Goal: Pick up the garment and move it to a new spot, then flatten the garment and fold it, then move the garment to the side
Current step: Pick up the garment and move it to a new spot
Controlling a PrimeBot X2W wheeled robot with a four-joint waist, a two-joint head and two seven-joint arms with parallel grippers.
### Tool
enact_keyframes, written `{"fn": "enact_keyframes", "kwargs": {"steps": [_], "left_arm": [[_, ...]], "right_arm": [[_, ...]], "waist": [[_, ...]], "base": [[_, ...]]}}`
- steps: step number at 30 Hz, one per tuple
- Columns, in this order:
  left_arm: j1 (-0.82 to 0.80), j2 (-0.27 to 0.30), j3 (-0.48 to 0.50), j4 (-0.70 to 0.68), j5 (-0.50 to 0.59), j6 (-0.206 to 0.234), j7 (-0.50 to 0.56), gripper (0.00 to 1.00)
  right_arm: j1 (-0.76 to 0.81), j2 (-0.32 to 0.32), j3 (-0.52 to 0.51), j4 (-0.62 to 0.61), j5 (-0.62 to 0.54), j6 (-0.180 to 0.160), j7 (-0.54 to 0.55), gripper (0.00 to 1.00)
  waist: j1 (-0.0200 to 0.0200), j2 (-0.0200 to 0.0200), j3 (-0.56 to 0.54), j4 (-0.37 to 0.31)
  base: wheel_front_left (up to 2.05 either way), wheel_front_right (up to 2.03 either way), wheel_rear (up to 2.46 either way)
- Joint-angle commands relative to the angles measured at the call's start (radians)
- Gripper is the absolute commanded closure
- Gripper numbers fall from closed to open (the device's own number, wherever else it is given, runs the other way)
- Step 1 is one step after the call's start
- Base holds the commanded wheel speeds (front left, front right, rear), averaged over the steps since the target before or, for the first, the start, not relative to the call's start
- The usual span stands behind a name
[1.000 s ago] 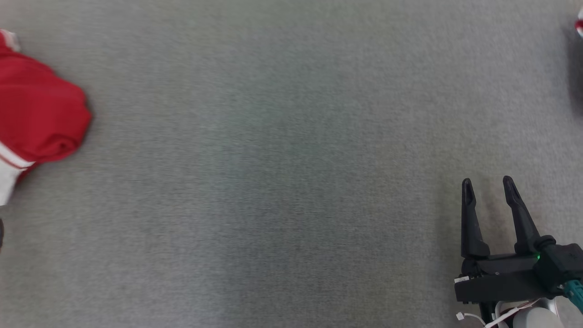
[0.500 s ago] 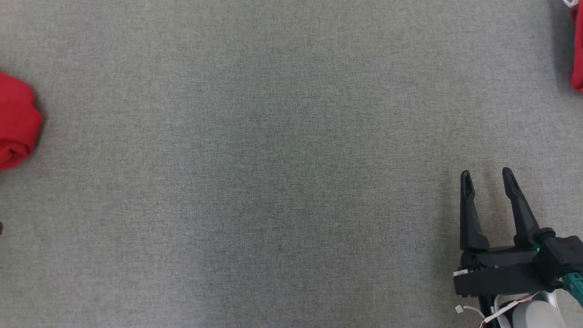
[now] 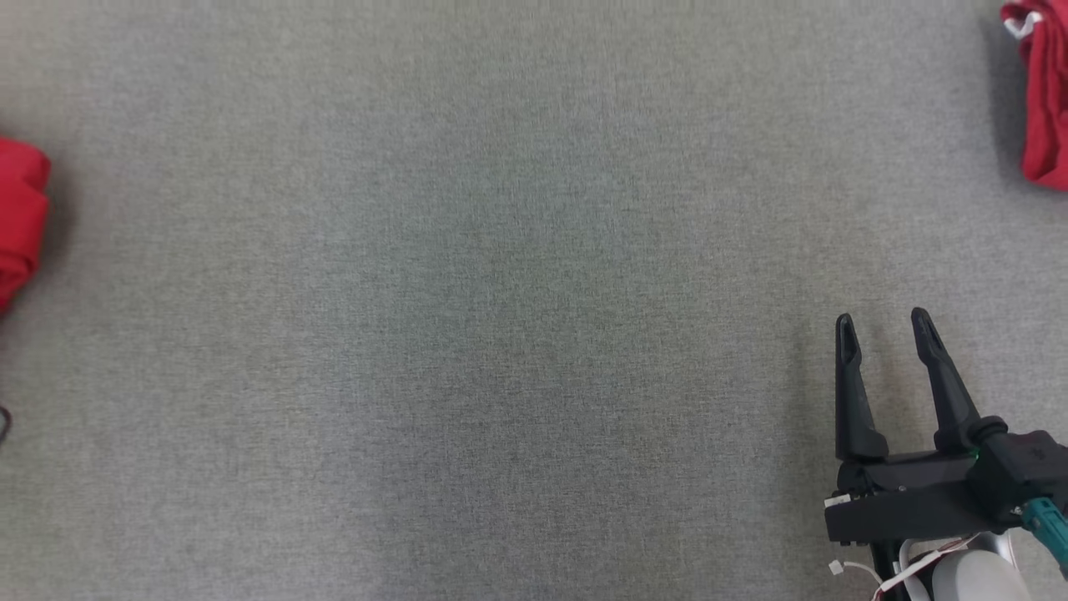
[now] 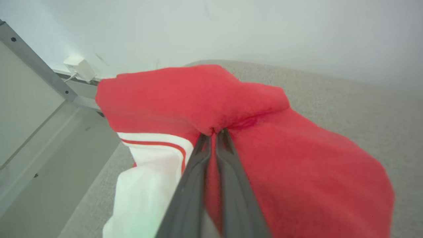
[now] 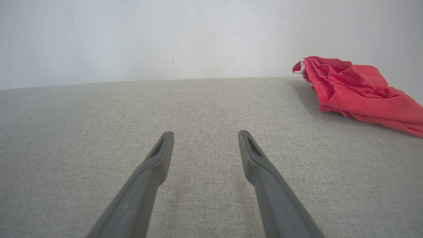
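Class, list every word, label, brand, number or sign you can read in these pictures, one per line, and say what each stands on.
None: no word, number or sign can be read in any view.
Red and white garment: plain cloth and stripes, no lettering.
Other red garment: no print visible.
White box beside the metal frame: blurred, nothing legible.

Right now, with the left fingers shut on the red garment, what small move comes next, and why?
Probably lift the left gripper slightly, raising the garment clear to carry toward the middle of the grey surface. Its fingers pinch a red fold, the garment sits bunched at the left edge, and the right gripper is open, holding nothing.
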Motion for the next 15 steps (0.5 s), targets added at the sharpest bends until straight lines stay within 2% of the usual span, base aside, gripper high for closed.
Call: {"fn": "enact_keyframes", "kwargs": {"steps": [1, 8, 15], "left_arm": [[-0.019, 0.009, -0.001, -0.008, 0.005, 0.004, -0.026, 1.00], [-0.076, 0.011, -0.032, -0.080, 0.056, 0.006, -0.177, 1.00], [-0.152, -0.020, -0.097, -0.249, 0.100, 0.004, -0.188, 1.00]], "right_arm": [[0.011, 0.002, 0.001, 0.004, 0.007, -0.002, -0.004, 0.00], [0.026, 0.002, 0.016, 0.048, 0.038, -0.002, -0.026, 0.00], [0.039, 0.002, 0.021, 0.095, 0.082, -0.002, -0.046, 0.00]], "waist": [[0.0000, -0.0001, -0.025, 0.007], [0.0000, -0.0001, -0.115, 0.021], [0.0000, -0.0001, -0.188, 0.006]], "base": [[0.00, 0.00, 0.00], [0.00, 0.00, 0.00], [0.00, 0.00, 0.00]]}}
